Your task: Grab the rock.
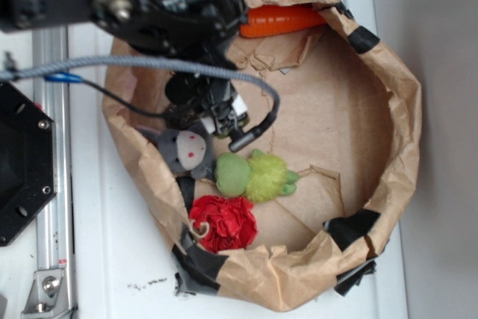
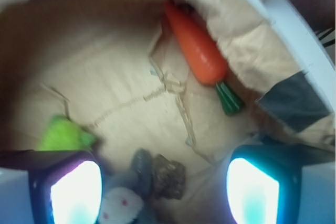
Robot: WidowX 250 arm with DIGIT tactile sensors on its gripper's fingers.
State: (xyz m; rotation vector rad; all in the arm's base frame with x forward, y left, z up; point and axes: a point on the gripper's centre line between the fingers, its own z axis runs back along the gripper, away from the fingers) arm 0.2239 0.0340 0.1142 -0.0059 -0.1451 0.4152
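The rock [image 2: 169,178], a small rough brownish stone, lies on the brown paper floor low in the wrist view. It touches an ear of the grey plush mouse [image 2: 122,207]. My gripper [image 2: 165,192] hangs above them, open. Its two lit pads stand wide apart, and the rock sits between them, slightly left of centre, with nothing held. In the exterior view my gripper [image 1: 224,119] hovers just above the mouse [image 1: 187,151] at the left of the paper basin, and the arm hides the rock.
A brown paper basin [image 1: 396,110] with black tape patches rings everything. Inside it are an orange carrot [image 1: 280,20] [image 2: 197,45] at the far wall, a green plush [image 1: 254,175] [image 2: 63,135] and a red crumpled toy [image 1: 224,222]. A metal rail [image 1: 52,184] runs on the left.
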